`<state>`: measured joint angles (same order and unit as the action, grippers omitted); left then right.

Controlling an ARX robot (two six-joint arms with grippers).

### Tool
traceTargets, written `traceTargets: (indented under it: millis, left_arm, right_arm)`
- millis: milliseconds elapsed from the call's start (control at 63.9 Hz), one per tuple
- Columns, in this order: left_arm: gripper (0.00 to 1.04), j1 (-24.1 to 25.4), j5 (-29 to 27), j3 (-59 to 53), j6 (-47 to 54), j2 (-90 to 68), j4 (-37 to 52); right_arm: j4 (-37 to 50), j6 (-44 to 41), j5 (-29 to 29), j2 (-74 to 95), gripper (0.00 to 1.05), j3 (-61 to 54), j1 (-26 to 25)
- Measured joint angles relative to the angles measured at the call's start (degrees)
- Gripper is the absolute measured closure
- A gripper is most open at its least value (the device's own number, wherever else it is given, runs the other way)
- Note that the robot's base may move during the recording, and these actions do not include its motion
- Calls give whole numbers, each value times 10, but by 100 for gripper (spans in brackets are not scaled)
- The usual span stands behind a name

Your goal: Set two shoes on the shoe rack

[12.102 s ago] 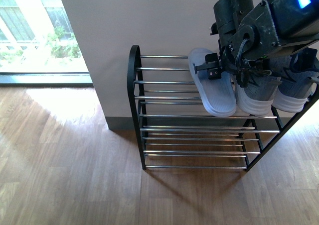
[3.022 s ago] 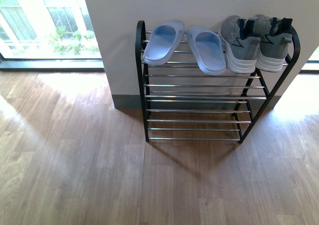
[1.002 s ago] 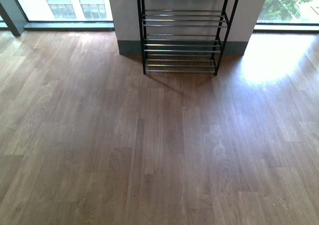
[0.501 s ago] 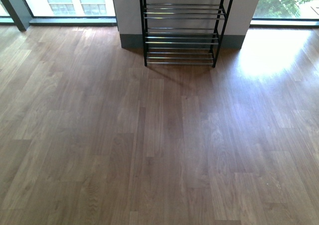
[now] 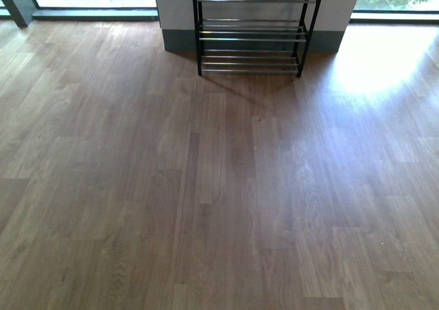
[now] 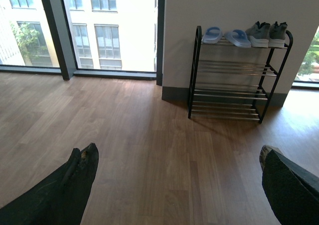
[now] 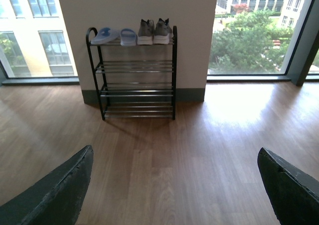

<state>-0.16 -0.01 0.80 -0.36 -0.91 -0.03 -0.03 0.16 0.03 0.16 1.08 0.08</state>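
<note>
Against the white wall section between two windows stands the shoe rack (image 7: 134,75) — a black frame with rounded end loops and tiers of thin silver rods. All four shoes sit on its top tier, side by side. From left to right along that tier: a pale blue slide (image 7: 104,35) resting tilted at the left end loop, a second pale blue slide (image 7: 128,37) just beside it, then the two grey sneakers (image 7: 154,32) with white soles, close together at the right end. The left wrist view confirms the same row, with the slides (image 6: 225,35) on the left half and the sneakers (image 6: 268,34) on the right. The lower tiers are seen only as bare rods. In the front view only the lower part of the rack (image 5: 250,32) shows, at the top edge of the frame, so the top tier is out of sight there. The wooden floor (image 5: 219,186) runs between the rack and both arms, which are well apart from it. The left gripper (image 6: 174,185) has its fingers (image 6: 79,172) spread wide, holding nothing. The right gripper (image 7: 174,190) likewise stands wide apart — its fingers (image 7: 65,190) at the frame's corners, nothing between them.
</note>
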Motion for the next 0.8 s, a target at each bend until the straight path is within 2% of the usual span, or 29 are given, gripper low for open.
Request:
traceTargets:
  millis: [798]
  left_arm:
    - [9, 0, 0, 0, 1, 0, 0]
  right_arm:
    - [0, 0, 0, 0, 9, 0, 0]
